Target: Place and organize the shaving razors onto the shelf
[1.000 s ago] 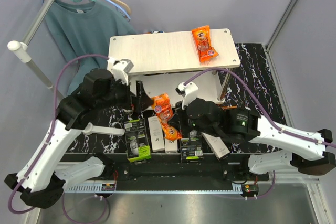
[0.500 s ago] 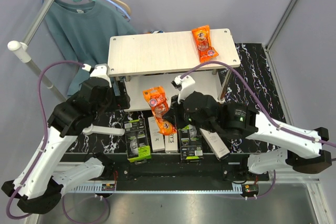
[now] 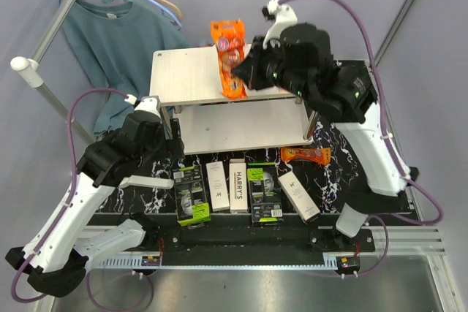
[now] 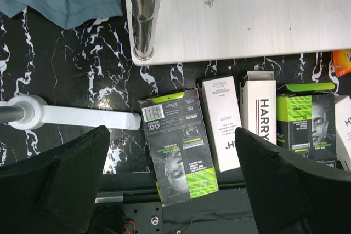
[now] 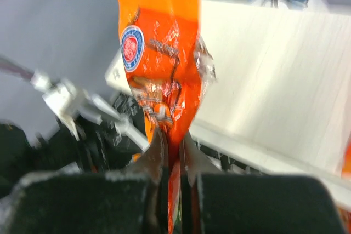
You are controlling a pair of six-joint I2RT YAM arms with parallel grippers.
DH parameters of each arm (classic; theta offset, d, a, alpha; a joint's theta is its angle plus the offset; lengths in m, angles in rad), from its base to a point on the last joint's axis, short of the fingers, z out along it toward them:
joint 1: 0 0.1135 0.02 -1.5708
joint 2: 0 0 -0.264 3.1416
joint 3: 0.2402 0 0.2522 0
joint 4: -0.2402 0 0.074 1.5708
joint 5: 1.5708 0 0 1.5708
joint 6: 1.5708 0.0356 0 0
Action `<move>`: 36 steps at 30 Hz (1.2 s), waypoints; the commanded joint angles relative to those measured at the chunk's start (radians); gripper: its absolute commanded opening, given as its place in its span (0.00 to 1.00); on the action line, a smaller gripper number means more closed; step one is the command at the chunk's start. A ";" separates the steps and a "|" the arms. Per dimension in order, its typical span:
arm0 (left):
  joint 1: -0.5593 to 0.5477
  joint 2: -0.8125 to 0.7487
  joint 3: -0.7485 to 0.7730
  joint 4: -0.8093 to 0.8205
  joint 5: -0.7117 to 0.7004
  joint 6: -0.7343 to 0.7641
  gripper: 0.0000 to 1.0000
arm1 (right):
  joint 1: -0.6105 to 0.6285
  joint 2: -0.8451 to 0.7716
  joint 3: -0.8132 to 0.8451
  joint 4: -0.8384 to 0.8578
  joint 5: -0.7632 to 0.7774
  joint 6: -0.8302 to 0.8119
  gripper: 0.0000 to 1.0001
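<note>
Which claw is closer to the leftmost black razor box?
Left. The left gripper hangs open directly above that black box; the right gripper is away over the shelf, pinching an orange packet.

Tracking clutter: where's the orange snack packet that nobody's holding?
Top view, right of centre: the loose orange packet lies on the table, just in front of the shelf and behind the rightmost white razor box.

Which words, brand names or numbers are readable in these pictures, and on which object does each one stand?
"HARRY'S": on the middle white box, along its length.
"H": on the left white box.
Small print and barcode on the black boxes: too small to read.
Round badge on the orange packet held by the right gripper: too blurred to read.
</note>
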State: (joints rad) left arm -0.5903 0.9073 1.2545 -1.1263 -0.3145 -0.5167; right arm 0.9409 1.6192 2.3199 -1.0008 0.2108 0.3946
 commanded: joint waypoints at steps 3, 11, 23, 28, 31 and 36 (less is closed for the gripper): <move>-0.002 0.004 -0.026 0.033 0.057 0.001 0.99 | -0.167 0.301 0.642 -0.306 -0.152 -0.060 0.00; -0.002 0.002 -0.040 0.033 0.086 0.032 0.99 | -0.260 0.165 0.330 -0.139 -0.257 -0.014 0.00; -0.002 0.012 -0.066 0.033 0.134 0.055 0.99 | -0.343 0.241 0.348 -0.206 -0.228 -0.049 0.00; 0.000 0.015 -0.086 0.031 0.143 0.061 0.99 | -0.395 0.284 0.343 -0.240 -0.248 -0.068 0.00; -0.002 0.019 -0.095 0.031 0.156 0.061 0.99 | -0.409 0.309 0.341 -0.262 -0.266 -0.080 0.01; 0.000 0.019 -0.093 0.020 0.138 0.072 0.99 | -0.441 0.340 0.351 -0.277 -0.298 -0.085 0.01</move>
State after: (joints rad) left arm -0.5903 0.9272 1.1587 -1.1263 -0.1833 -0.4679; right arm 0.5186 1.9503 2.6549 -1.2636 -0.0368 0.3370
